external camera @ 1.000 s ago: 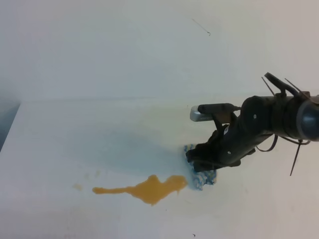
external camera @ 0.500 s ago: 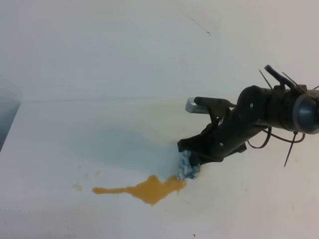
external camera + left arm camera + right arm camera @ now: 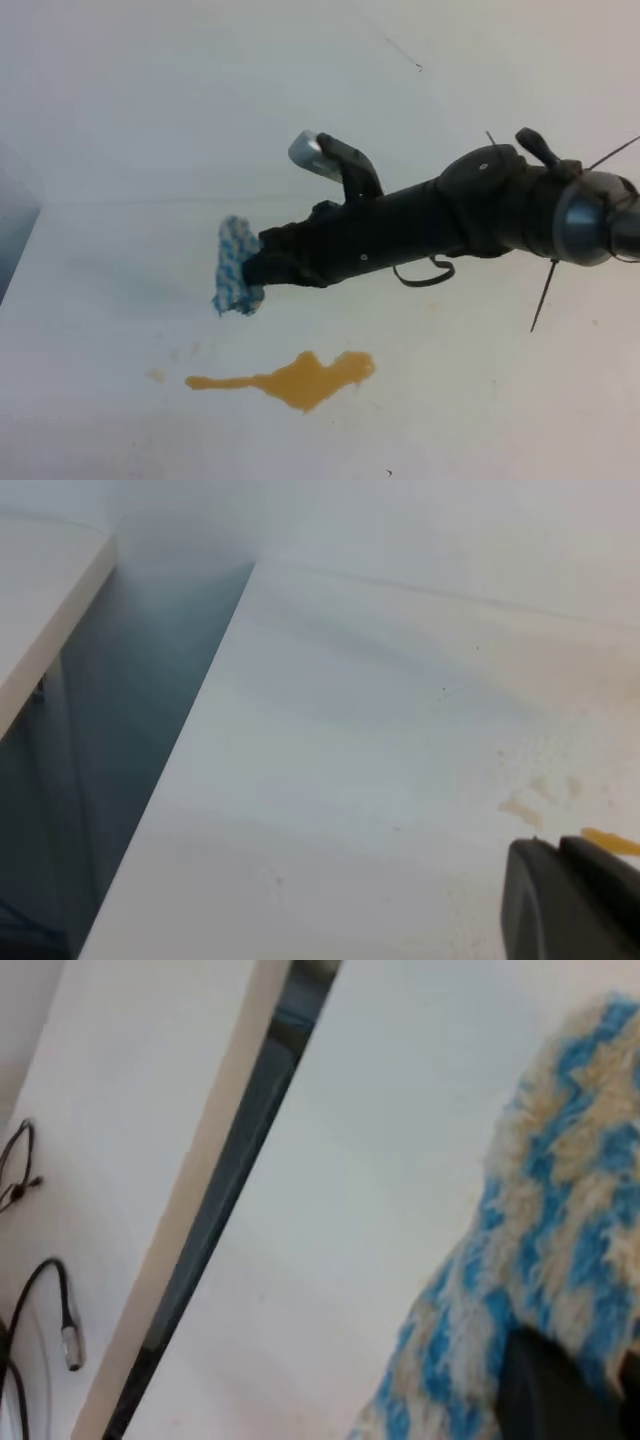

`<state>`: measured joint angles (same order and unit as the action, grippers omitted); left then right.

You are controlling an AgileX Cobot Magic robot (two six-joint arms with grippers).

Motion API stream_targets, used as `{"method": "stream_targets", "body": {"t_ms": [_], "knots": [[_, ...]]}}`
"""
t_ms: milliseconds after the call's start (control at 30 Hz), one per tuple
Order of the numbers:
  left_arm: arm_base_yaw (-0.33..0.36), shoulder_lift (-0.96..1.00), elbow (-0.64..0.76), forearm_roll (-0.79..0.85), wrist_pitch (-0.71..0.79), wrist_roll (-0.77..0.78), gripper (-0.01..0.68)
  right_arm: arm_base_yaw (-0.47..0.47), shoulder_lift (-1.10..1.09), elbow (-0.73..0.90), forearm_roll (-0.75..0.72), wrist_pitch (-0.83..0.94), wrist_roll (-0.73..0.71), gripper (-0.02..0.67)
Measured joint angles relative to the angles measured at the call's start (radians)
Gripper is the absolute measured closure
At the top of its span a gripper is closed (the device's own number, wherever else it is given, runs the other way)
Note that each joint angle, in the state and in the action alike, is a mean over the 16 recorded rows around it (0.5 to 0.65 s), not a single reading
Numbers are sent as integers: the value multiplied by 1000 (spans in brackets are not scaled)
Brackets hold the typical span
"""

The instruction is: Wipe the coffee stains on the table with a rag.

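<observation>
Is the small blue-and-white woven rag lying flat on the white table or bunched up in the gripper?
Bunched up: the blue-and-white woven rag hangs from the shut right gripper, past the amber coffee puddle.

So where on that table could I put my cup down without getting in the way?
The table is bare left of the rag and along the front right, past the coffee stains. It is crowded mid-table, where the right gripper holds the rag above the puddle.

One blue-and-white woven rag (image 3: 236,266) sits clamped in one black right gripper (image 3: 256,268); below the gripper lies one orange-brown puddle (image 3: 300,378) on one white tabletop (image 3: 120,250).
</observation>
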<state>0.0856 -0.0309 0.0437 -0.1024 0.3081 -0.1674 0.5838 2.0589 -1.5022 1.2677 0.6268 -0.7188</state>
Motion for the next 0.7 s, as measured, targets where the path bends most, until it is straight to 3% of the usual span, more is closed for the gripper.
{"method": "stream_targets", "body": {"t_ms": [167, 367, 533, 700], "knots": [[0, 0, 0, 0, 0, 0, 674, 73, 58, -44, 77, 5, -100, 652], [0, 0, 0, 0, 0, 0, 674, 144, 151, -110, 73, 11, -117, 650], [0, 0, 0, 0, 0, 0, 674, 174, 211, -150, -23, -5, -51, 649], [0, 0, 0, 0, 1, 0, 674, 182, 239, -163, -218, -26, 97, 647]]}}
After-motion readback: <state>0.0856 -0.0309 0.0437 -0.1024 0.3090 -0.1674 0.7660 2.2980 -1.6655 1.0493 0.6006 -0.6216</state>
